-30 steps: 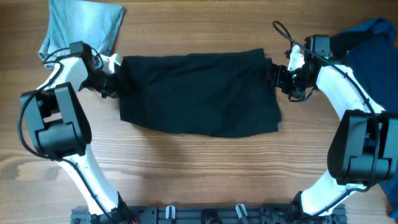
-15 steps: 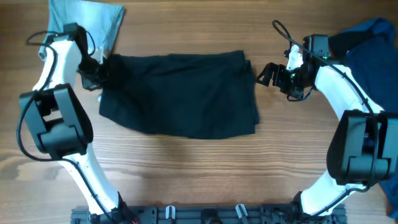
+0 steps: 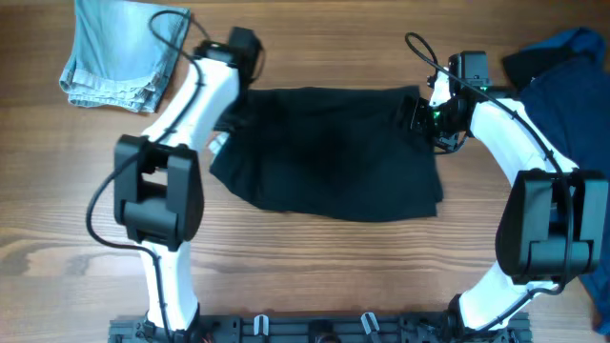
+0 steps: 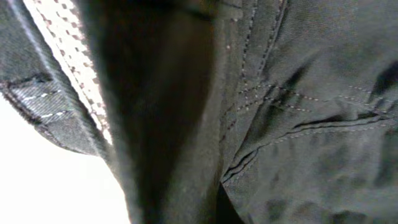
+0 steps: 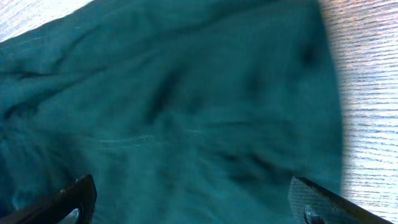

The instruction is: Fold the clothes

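A black garment (image 3: 329, 152) lies spread across the middle of the wooden table. My left gripper (image 3: 229, 112) is at its upper left edge. In the left wrist view, black cloth with seams and a waistband (image 4: 298, 93) fills the frame and hides the fingers, so the gripper looks shut on it. My right gripper (image 3: 419, 116) is over the garment's upper right corner. In the right wrist view its fingers (image 5: 193, 205) are wide apart above the cloth (image 5: 186, 106), open and empty.
Folded light blue jeans (image 3: 119, 48) lie at the back left corner. A dark blue garment (image 3: 562, 71) is heaped at the back right, behind the right arm. Bare wood (image 3: 315, 267) lies in front of the black garment.
My left gripper pulled the garment's left edge leftward, then swung right and back, and the garment followed. My right gripper stayed open near the right corner.
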